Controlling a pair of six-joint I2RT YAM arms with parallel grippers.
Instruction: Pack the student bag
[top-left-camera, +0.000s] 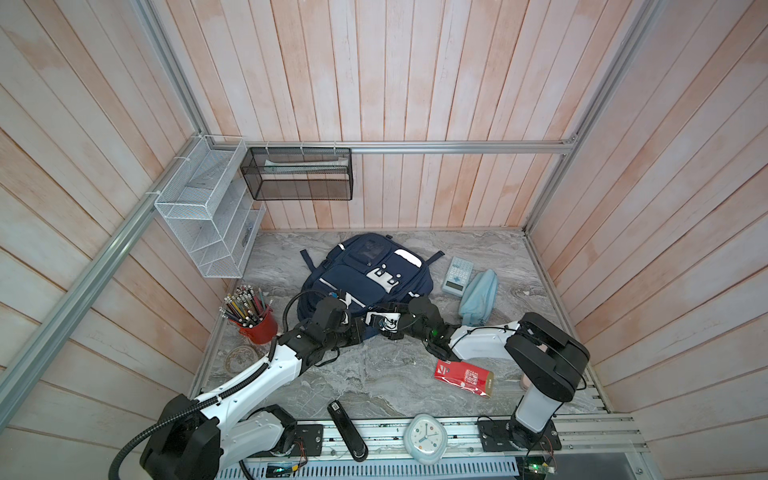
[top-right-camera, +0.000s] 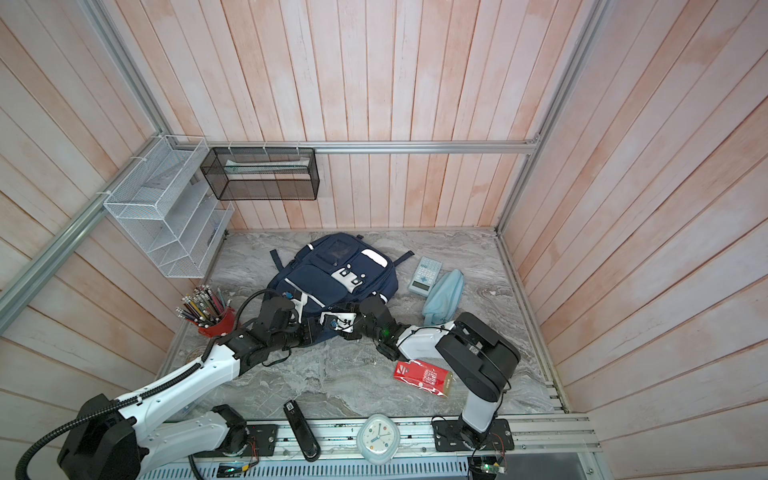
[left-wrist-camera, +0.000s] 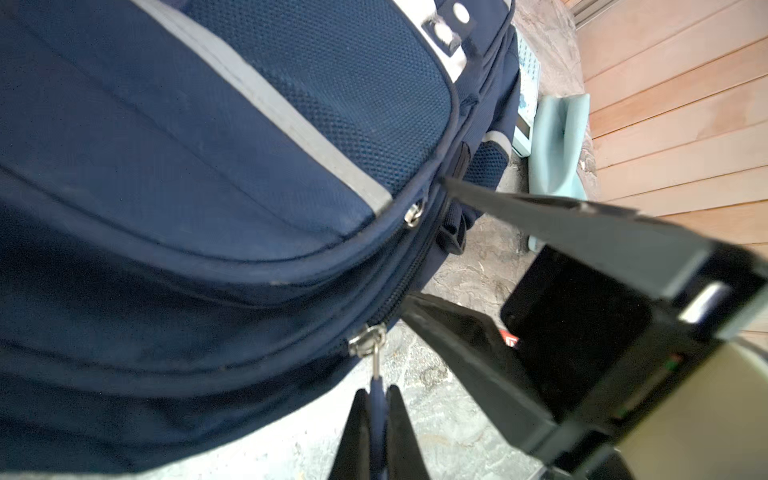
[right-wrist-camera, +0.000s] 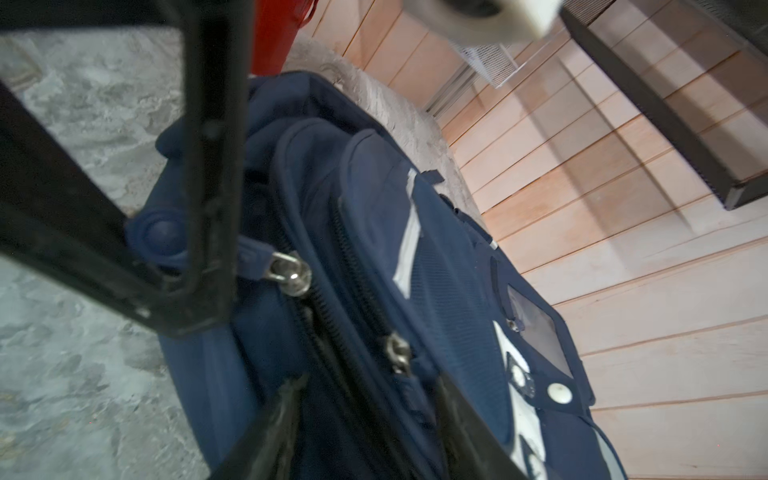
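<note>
Navy student bag (top-left-camera: 365, 274) is laid toward twelve o'clock on the worktop (top-left-camera: 374, 374). Its zip pull (left-wrist-camera: 368, 336) is clamped in the left claw (left-wrist-camera: 377, 391). Fabric should be steadied by the spread-apart right claw (left-wrist-camera: 424, 240).

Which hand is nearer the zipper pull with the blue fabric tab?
Left. The left hand pinches the zipper pull; the right hand is open, farther along the backpack.

Bag (top-left-camera: 353, 282) lies toward the table's (top-left-camera: 374, 374) 12 o'clock. From it: calculator (top-left-camera: 456, 275) at 3, pouch (top-left-camera: 480, 296) just beyond; cup (top-left-camera: 259, 330) at 8; book (top-left-camera: 463, 377) at 5; stapler (top-left-camera: 347, 430) at 6, reaching onto the front rail (top-left-camera: 602, 436); clock (top-left-camera: 424, 437) at the stapler's 3.
</note>
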